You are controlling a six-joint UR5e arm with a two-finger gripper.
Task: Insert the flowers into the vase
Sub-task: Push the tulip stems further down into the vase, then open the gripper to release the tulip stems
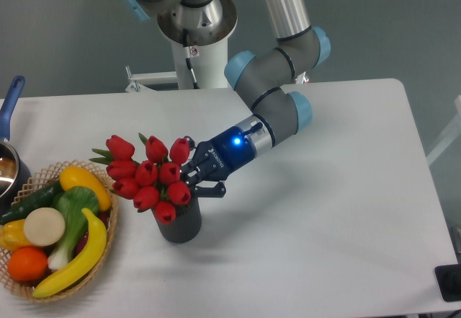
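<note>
The hand (193, 179) is seen just right of the flowers (148, 177), reaching in from the right at a downward slant. Its dark fingers (209, 188) are closed in among the stems behind the red heads, so the bunch appears to be gripped; the exact point of contact is hidden by the blooms. A blue light is lit on the wrist behind the hand.

The flowers are held above the vase (178, 222), with the heads spread to the left of the hand and tilted toward the basket (29, 278). The lowest red head hangs over the vase's mouth and covers part of its rim. Whether the stems are inside the mouth cannot be told, since they are hidden by the heads and the fingers. Green leaf tips are seen at the left edge of the bunch.

The vase stands upright on the white bench (324, 210), directly below the hand and just right of the basket. The basket is filled with fruit and vegetables, a banana (75, 260) among them, and is set apart from the vase by a small gap. A pot (9, 163) with a blue handle is cut off by the frame edge beyond the basket, on the side away from the vase.
</note>
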